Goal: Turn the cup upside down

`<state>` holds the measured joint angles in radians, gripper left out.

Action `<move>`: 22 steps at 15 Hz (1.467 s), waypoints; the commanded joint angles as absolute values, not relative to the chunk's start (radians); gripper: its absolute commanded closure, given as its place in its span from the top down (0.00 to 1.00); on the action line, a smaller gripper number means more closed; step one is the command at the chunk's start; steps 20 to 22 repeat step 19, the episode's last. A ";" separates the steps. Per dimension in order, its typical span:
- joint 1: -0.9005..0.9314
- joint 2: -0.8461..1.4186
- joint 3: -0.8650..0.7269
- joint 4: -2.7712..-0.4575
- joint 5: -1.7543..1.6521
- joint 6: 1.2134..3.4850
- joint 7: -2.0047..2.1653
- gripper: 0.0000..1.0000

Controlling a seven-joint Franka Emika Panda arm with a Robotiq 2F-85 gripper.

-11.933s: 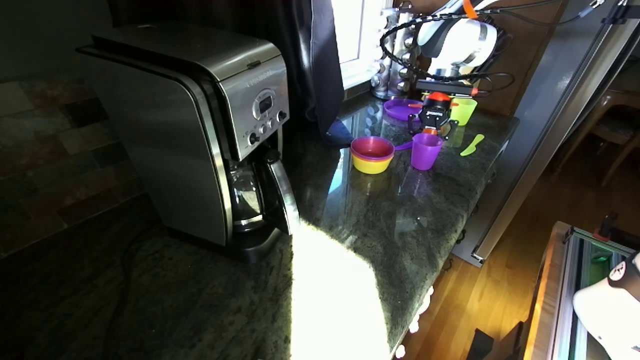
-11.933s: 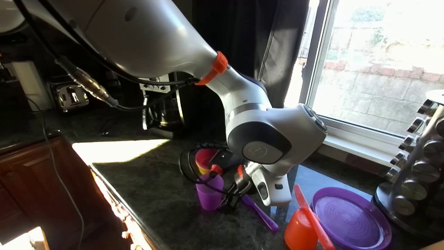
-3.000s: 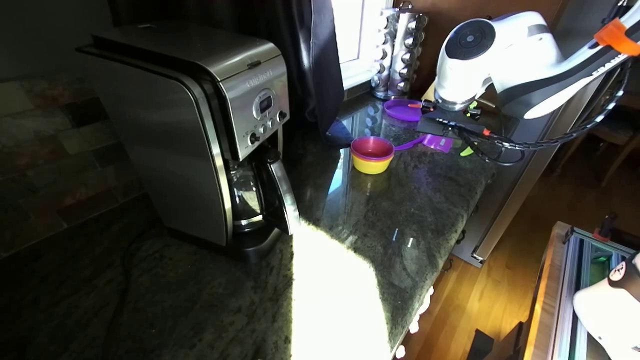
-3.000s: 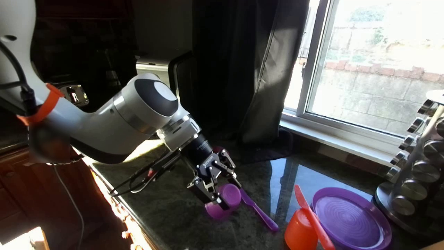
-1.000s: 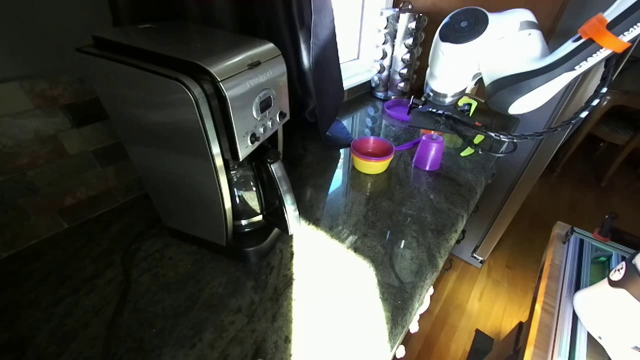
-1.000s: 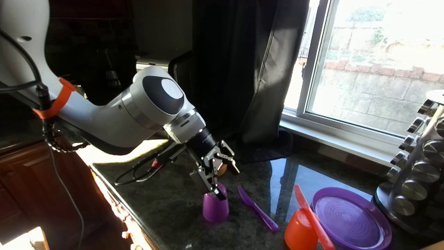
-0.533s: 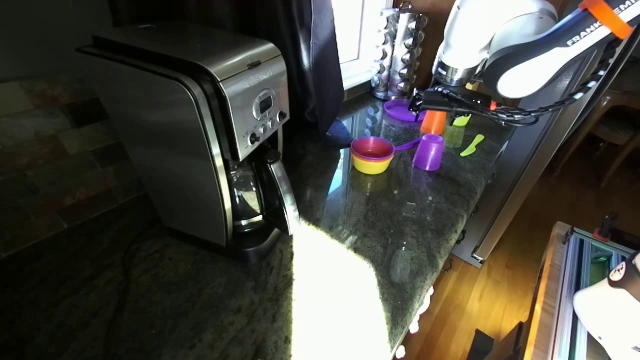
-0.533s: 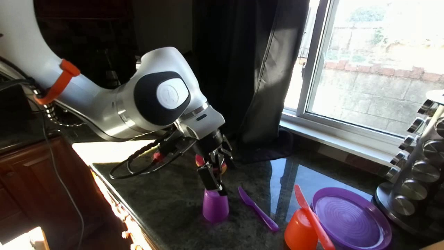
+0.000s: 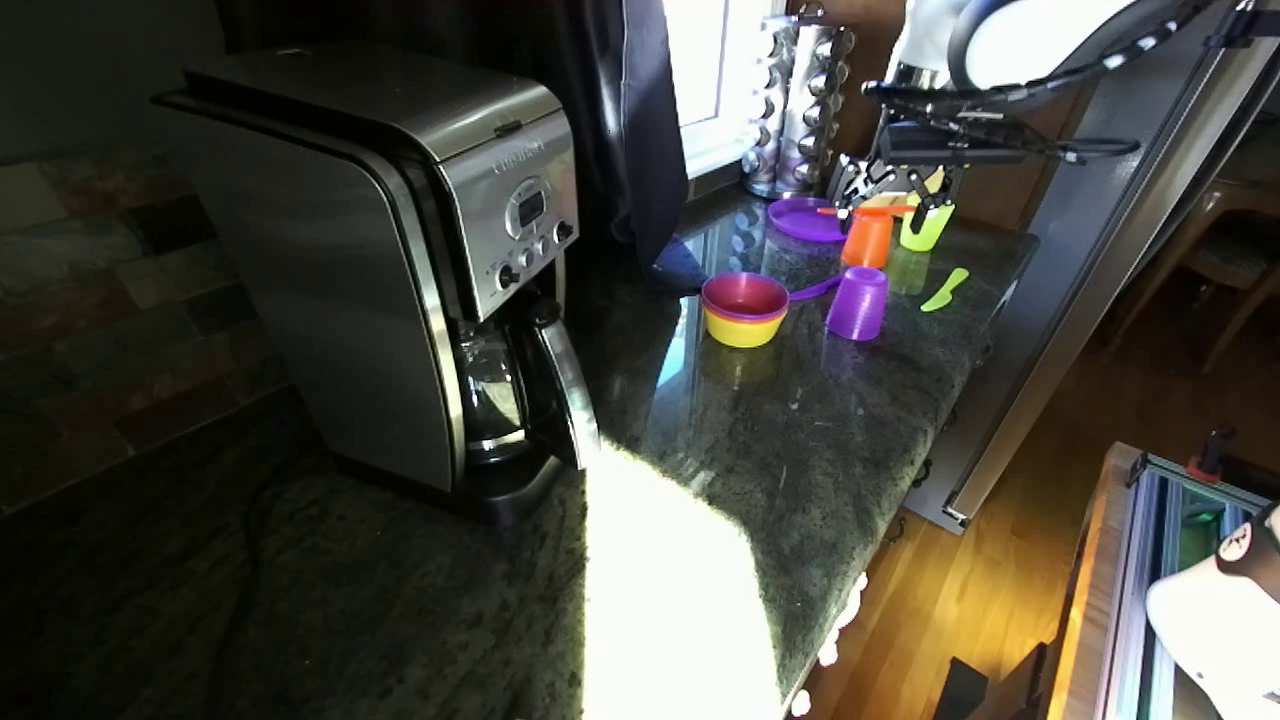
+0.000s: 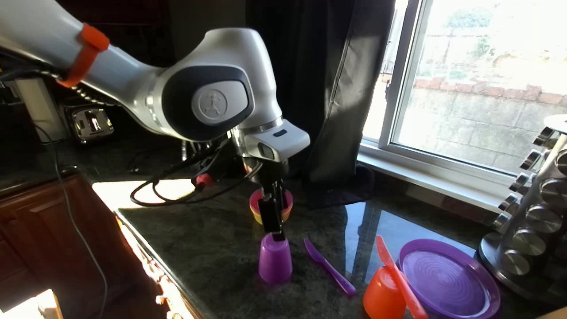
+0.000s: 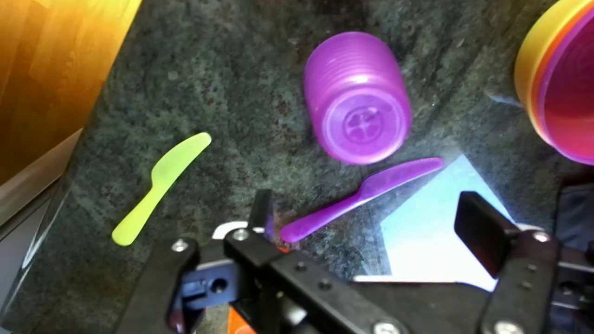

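Wrist view: the cup [image 11: 357,99] sits bottom up on the counter [image 11: 232,83], in from the edge by the floor [image 11: 60,51], just beside a purple knife [image 11: 369,189]. The jaws are spread and hold nothing. The flip looks done, but if the jaws swing low, a bump might roll the cup off that edge.

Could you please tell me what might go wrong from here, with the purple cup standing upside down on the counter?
The open gripper hangs above the counter near the purple cup, so a dip or swing toward it might tip it over. The purple knife lies beside that cup, and could perhaps be nudged into it. The orange knife lies across the upturned orange cup, so a bump to either might send the knife sliding off.
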<state>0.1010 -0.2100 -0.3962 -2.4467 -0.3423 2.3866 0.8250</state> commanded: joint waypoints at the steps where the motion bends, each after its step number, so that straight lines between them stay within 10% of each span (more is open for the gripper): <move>1: -0.052 -0.242 -0.296 -2.364 -0.252 2.234 0.602 1.00; 22: -0.180 -0.239 -0.209 -2.301 -0.095 2.091 0.178 1.00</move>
